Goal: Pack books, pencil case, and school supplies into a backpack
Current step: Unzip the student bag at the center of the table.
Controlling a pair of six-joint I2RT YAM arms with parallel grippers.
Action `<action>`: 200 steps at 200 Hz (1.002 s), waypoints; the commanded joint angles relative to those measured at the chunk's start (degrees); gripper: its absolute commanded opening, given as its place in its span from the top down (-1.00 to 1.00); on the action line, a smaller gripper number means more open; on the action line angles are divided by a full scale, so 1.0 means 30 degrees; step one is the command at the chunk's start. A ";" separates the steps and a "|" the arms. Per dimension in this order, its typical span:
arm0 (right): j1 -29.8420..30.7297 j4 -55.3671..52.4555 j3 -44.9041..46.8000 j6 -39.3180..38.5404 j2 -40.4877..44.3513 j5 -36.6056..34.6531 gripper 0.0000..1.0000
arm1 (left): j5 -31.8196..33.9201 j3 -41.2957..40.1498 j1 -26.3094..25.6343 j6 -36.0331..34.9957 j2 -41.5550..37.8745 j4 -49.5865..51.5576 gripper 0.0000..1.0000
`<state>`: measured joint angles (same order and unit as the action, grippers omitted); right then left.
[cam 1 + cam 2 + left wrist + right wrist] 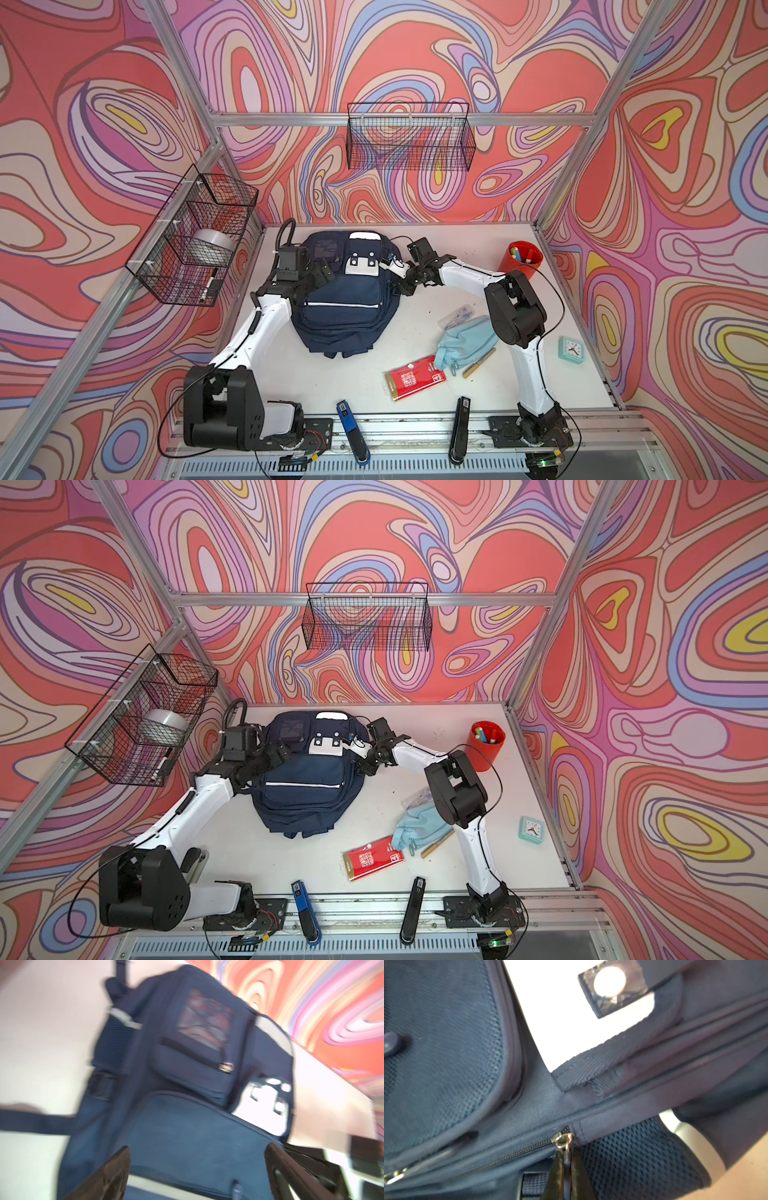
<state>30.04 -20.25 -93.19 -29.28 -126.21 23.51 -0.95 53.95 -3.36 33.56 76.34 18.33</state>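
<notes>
A robot lab test cell, not a lived-in room. In both top views, bare aluminium framing (399,119) boxes in the space. Its walls (415,50) are flat panels printed all over with red, pink and blue swirls. They look like a backdrop rather than decoration. Along the lower edge of the frame, a metal rail (407,424) carries one robot arm (257,328) at lower left and a second arm (532,365) at lower right, with loose black cables (557,299) trailing from them. Between the arms is a plain white table (353,374), with a backpack (340,299), a red cup of markers (524,259) and a small clock (570,351) on it. Wire baskets (409,137) hang from the framing.
</notes>
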 commanded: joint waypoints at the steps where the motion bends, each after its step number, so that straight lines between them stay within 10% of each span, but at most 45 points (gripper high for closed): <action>1: -0.0454 0.0288 -0.0135 0.0341 0.0344 -0.0931 1.00 | 0.1594 -0.0935 -0.0087 0.0265 0.0307 0.0507 -0.75; 59: -0.1020 0.0276 -0.0196 0.0516 0.0309 0.0072 1.00 | 0.1316 -0.3601 0.0149 0.2227 0.1106 -0.3480 -0.48; 102: -0.0351 0.1248 0.1876 0.0063 0.1892 -0.0555 1.00 | -0.1981 -0.5127 0.0185 0.3071 0.1347 -0.7013 0.99; 200: 0.0530 0.0192 0.5415 0.0429 0.4594 -0.1131 1.00 | -0.0425 -0.4932 0.0204 0.5551 0.0543 -0.5659 1.00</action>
<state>30.55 -18.06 -80.51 -30.09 -116.81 18.02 -3.73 38.96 -2.63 45.32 79.55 2.68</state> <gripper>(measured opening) 0.065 0.049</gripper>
